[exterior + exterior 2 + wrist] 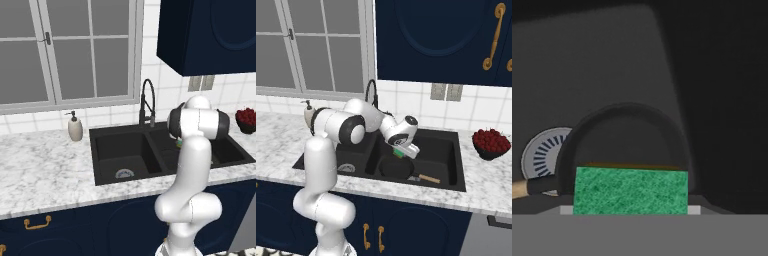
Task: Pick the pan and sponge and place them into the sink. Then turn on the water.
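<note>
Fingers pinch the sponge [630,191] over the pan [397,168], which I see already in the sink [448,142]; sponge drop and water remain.

Pan [397,167] covers left front part of right basin floor of sink [452,177]; handle points right. Left basin bare down to drain. Faucet [146,102] rises behind divider. Soap bottle [75,127] on counter, left.

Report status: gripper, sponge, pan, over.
Gripper shut on sponge, over right basin. Pan already in sink, directly below. Drop path clear.
</note>
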